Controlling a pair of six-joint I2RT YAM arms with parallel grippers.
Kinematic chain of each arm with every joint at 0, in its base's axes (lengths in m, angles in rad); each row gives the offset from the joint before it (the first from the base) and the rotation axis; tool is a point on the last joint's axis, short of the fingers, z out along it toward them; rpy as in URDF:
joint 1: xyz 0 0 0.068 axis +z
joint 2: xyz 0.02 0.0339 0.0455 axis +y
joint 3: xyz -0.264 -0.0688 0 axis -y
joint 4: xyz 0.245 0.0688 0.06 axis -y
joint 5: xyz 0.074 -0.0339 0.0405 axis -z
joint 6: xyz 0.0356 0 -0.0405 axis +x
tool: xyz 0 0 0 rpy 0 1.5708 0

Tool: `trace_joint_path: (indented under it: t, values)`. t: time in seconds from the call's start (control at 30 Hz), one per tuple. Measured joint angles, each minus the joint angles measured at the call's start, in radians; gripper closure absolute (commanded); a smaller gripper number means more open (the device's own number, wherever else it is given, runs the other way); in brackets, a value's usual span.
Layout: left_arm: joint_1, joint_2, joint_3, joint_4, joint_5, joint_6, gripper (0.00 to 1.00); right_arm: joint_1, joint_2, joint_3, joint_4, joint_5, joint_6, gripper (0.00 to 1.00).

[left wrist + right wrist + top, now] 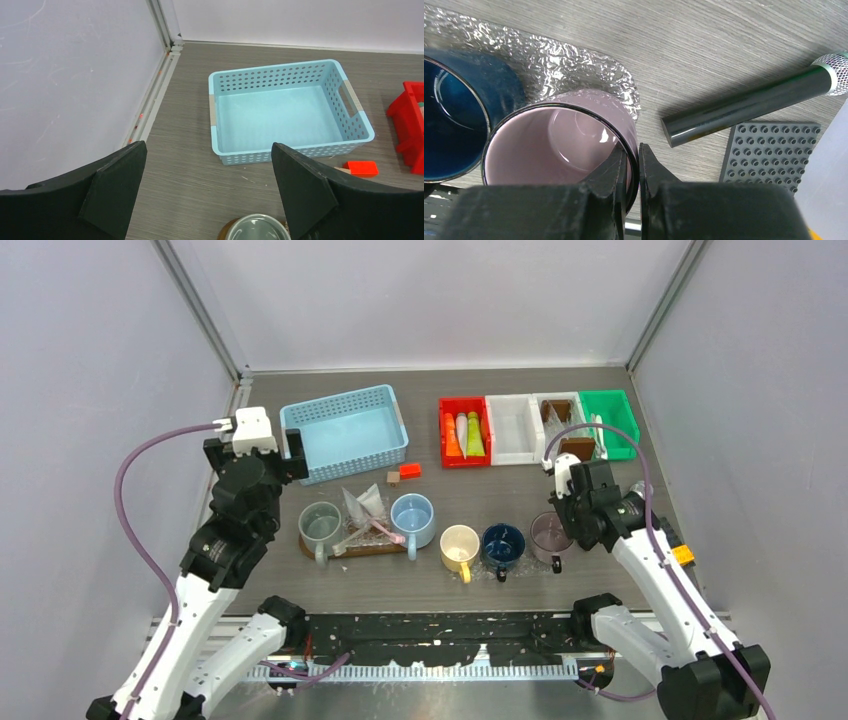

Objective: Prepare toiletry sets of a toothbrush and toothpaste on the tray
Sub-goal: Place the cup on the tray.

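Observation:
Five mugs stand in a row: grey-green (320,523), light blue (412,518), cream-yellow (459,545), navy (502,545) and mauve (548,533). The first two stand on a brown tray (375,550), with a pink toothbrush (378,530) and clear wrappers between them. Toothpaste tubes (463,432) lie in the red bin. My right gripper (633,155) is shut on the mauve mug's (554,145) wall, one finger inside and one outside. My left gripper (208,147) hangs open and empty over bare table, near the left end of the blue basket (285,110).
An empty light blue basket (345,430) sits at the back left. Red (445,430), white (515,427), white (548,400) and green (612,420) bins line the back right. Small orange (409,471) and brown blocks lie nearby. A dark cylinder (749,107) and a grey studded plate (769,155) lie right of the mauve mug.

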Motion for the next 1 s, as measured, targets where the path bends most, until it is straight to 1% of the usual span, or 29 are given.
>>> trace_joint_path:
  t: [0.17, 0.23, 0.27, 0.33, 0.47, 0.8, 0.9, 1.0]
  values:
    - [0.000, -0.002, -0.014, 0.019, -0.016, 0.016, 0.00, -0.002, 0.016, -0.013, 0.002, 0.000, -0.025, 0.97]
    - [0.000, -0.002, -0.017, 0.025, -0.019, 0.024, 0.00, -0.002, 0.029, -0.014, 0.006, 0.000, -0.029, 0.93]
    - [0.000, -0.002, -0.018, 0.027, -0.021, 0.028, 0.00, -0.002, 0.036, -0.015, 0.012, -0.001, -0.031, 0.86]
    - [0.000, -0.002, -0.021, 0.032, -0.024, 0.034, 0.00, -0.002, 0.048, -0.020, 0.025, -0.001, -0.033, 0.80]
    - [0.000, 0.000, -0.028, 0.033, -0.025, 0.035, 0.00, -0.002, 0.066, -0.028, 0.053, -0.004, -0.032, 0.76]
    - [0.000, 0.001, -0.031, 0.040, -0.025, 0.036, 0.00, -0.002, 0.080, -0.061, 0.127, -0.001, -0.028, 0.76]
    - [0.000, 0.000, -0.031, 0.040, -0.025, 0.036, 0.00, -0.002, 0.078, -0.073, 0.145, 0.010, -0.031, 0.83]
    - [0.000, -0.001, -0.033, 0.042, -0.025, 0.043, 0.00, -0.003, 0.079, -0.087, 0.146, 0.003, -0.032, 0.85]
